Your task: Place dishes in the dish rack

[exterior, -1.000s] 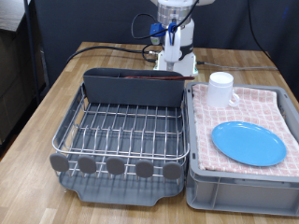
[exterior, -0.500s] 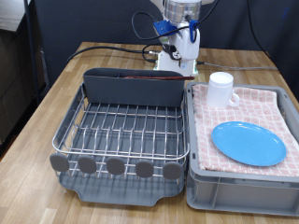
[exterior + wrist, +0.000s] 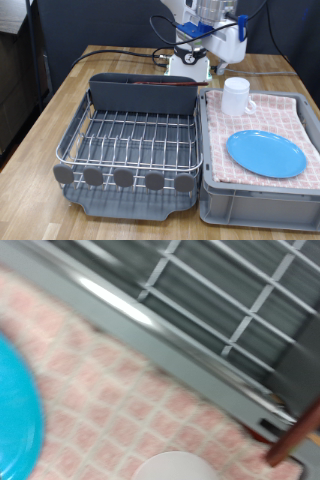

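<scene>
Overhead, the gripper (image 3: 228, 38) hangs above the mug (image 3: 236, 96) – its opening cannot be told; the plate (image 3: 266, 153) lies on the checked cloth (image 3: 262, 112), and the dish rack (image 3: 130, 140) holds no plate or mug – an off-centre descent could tip the mug

light-blue plate (image 3: 266, 153) flat and white mug (image 3: 236, 96) upside down on checked cloth — wire dish rack (image 3: 130, 140) beside

Blurred plate (image 3: 15, 410), pink cloth (image 3: 120, 390) — rack wires (image 3: 230, 310).
</scene>
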Controlling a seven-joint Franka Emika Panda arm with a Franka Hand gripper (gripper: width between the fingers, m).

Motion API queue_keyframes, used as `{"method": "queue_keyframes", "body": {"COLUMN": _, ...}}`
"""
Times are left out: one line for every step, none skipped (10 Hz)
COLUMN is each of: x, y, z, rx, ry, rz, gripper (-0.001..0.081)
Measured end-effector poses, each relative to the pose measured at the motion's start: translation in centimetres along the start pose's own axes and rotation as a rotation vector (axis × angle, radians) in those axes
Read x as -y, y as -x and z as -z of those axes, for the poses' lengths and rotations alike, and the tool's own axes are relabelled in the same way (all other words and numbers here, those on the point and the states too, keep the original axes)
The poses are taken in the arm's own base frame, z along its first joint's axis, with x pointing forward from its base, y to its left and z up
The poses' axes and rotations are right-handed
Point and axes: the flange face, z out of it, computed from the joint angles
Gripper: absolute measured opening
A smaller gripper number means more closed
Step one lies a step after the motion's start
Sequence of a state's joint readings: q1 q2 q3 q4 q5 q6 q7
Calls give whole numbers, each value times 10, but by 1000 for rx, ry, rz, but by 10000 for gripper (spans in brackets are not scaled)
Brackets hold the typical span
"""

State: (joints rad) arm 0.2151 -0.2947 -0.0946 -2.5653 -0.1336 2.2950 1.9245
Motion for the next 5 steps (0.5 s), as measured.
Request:
{"method": "queue_keyframes", "body": {"x": 8, "y": 12, "z": 3, "rx": 4, "ry": -18, "rz": 50, "gripper": 803}}
{"method": "queue_keyframes", "body": {"x": 15, "y": 25, "z": 5, "rx": 4, "ry": -29, "rz": 97, "gripper": 803}}
{"method": "queue_keyframes", "body": {"x": 23, "y": 34, "z": 3, "rx": 0, "ry": -27, "rz": 135, "gripper": 803}}
{"method": "queue_keyframes", "body": {"x": 23, "y": 32, "z": 3, "rx": 0, "ry": -26, "rz": 124, "gripper": 803}}
{"method": "queue_keyframes", "body": {"x": 24, "y": 33, "z": 3, "rx": 0, "ry": -28, "rz": 125, "gripper": 803}}
